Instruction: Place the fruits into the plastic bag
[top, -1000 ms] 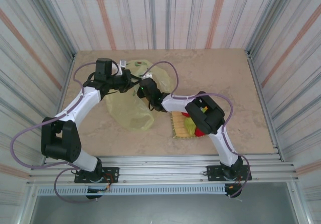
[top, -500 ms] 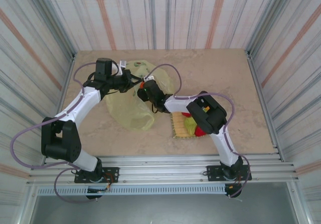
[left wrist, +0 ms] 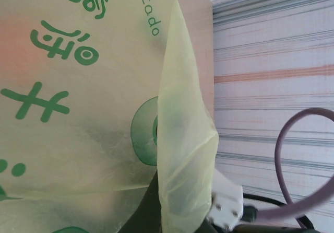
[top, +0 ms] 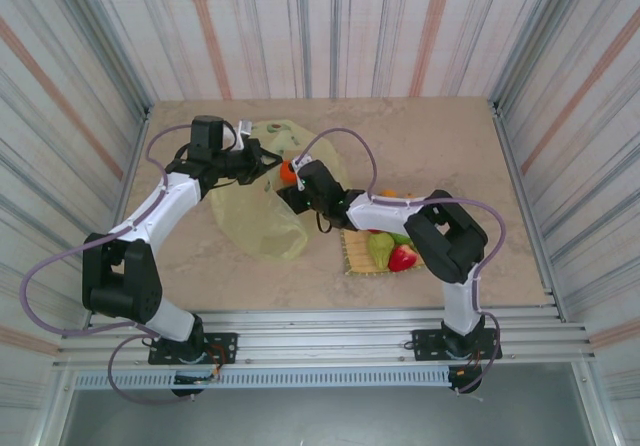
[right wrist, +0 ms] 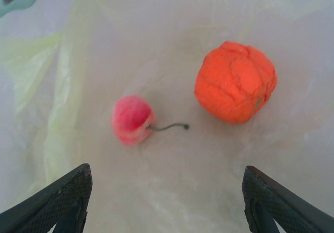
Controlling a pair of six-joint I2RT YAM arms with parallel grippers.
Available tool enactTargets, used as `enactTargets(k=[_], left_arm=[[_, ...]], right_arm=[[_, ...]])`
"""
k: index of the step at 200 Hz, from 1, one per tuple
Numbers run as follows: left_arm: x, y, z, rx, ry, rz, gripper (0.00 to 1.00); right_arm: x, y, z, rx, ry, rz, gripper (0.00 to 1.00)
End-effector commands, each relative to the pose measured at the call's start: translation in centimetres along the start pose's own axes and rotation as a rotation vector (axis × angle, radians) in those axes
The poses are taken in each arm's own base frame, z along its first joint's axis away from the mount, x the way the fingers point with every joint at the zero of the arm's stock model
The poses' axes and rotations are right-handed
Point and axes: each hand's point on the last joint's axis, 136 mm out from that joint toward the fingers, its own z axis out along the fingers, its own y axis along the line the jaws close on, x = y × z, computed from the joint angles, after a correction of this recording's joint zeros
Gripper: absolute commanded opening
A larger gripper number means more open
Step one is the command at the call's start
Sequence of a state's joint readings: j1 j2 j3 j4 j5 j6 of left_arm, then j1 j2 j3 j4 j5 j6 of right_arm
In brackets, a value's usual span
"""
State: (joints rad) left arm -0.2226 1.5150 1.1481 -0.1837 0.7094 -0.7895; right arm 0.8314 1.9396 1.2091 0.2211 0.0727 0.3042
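Fingers (right wrist: 57, 201) of my right gripper (right wrist: 166, 207) have just spread: the orange (right wrist: 235, 81) lies in the bag (right wrist: 172, 50), whose rim my left gripper (top: 260, 159) pinches.

The left arm (top: 165, 201) and right arm (top: 385, 209) share white links between bulky black joints, standing on black base plates (top: 190, 351). Lilac cables (top: 60, 266) loop along each. The right fingers (right wrist: 55, 204) are black and finely cross-hatched. A white bracket (left wrist: 227, 204) carries small screws.
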Motion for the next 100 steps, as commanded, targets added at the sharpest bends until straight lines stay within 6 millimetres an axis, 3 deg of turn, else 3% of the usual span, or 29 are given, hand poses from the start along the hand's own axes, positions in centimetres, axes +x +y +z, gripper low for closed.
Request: enactTargets(k=[1,53,100], left_arm=[[0.3,0.5,0.4,-0.028,0.011,0.009,0.0],[0.5,0.9,0.7,-0.076,0.002,0.011,0.0],[0.2,1.5,1.0,-0.109,-0.01,0.003,0.0]], right_arm=[[1.5,1.6,-2.1,-0.08,0.089,-0.075,0.76],[1.5,1.4,-6.0,-0.087,0.142,-0.162,0.77],[0.7,-1.1,-9.6,-0.03,0.152,-0.188,0.77]])
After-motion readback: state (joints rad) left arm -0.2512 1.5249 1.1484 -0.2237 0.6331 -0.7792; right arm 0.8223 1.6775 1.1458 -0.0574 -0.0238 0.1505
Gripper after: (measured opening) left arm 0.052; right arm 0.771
